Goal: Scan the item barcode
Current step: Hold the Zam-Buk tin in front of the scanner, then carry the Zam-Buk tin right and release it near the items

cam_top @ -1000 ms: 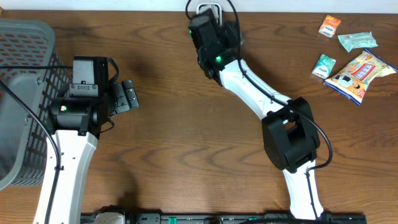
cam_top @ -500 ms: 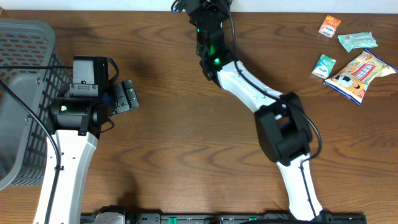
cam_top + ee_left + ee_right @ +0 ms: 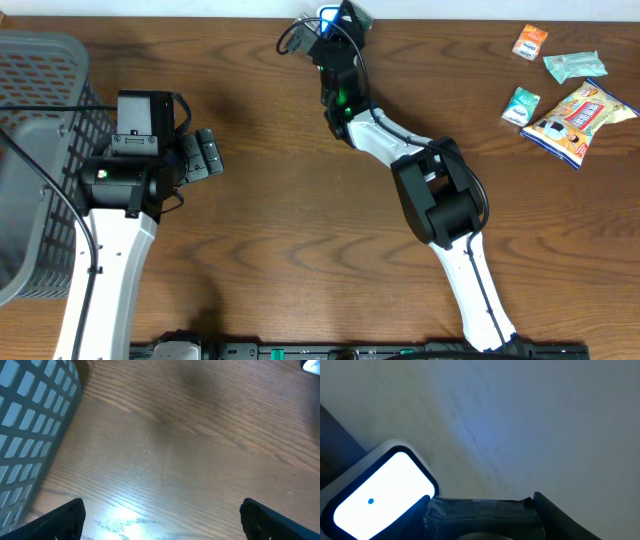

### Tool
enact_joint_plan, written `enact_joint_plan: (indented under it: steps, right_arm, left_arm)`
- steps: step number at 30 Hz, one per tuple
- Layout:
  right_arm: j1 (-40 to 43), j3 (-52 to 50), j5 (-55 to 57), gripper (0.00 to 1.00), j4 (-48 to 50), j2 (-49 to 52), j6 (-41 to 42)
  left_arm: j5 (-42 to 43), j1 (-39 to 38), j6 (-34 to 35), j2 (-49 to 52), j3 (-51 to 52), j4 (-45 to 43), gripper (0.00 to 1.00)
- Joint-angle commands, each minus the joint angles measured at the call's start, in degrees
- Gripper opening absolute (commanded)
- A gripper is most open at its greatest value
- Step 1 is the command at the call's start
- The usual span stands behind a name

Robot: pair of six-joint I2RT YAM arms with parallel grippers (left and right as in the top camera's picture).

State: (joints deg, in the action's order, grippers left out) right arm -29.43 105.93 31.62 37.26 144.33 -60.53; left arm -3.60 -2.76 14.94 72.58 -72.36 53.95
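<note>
My right gripper (image 3: 342, 22) is at the table's far edge, shut on a small dark, plastic-wrapped item (image 3: 481, 510). In the right wrist view the item fills the gap between both fingers, and no barcode shows on it. The white scanner (image 3: 379, 491), its window glowing, lies just beyond the item to the left; from overhead only a sliver of the scanner (image 3: 324, 13) shows beside the wrist. My left gripper (image 3: 205, 153) hovers over bare wood at the left, open and empty, its dark fingertips (image 3: 64, 520) far apart.
A grey mesh basket (image 3: 40, 70) stands at the left edge, close to my left arm, and its wall (image 3: 30, 420) fills the left wrist view's corner. Several snack packets lie at the back right, among them an orange bag (image 3: 578, 115) and a small green packet (image 3: 520, 105).
My right gripper has carried the item farther back toward the far edge and the scanner, and the elbow has swung left. The left arm has stayed still.
</note>
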Motion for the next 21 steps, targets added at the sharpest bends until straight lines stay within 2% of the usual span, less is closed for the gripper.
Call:
enact_joint_plan:
  steps: [1,8,12,21]
  right_arm:
    - [0.6,0.2,-0.5,0.4,0.9,0.2,0.5]
    - [1.4,0.2,0.9,0.41,1.2,-1.0,0.6]
    - [3.5,0.2,5.6,0.41,-0.3,-4.5,8.3]
    - [13.9,0.2,9.4,0.4,-19.5,-16.2,15.0]
  left_arm:
    - [-0.8,0.2,-0.3,-0.2,-0.3,0.2,0.98]
    - [-0.7,0.2,-0.3,-0.2,-0.3,0.2,0.98]
    - [-0.8,0.2,-0.3,-0.2,-0.3,0.2,0.98]
    - [-0.8,0.2,-0.3,-0.2,-0.3,0.2,0.98]
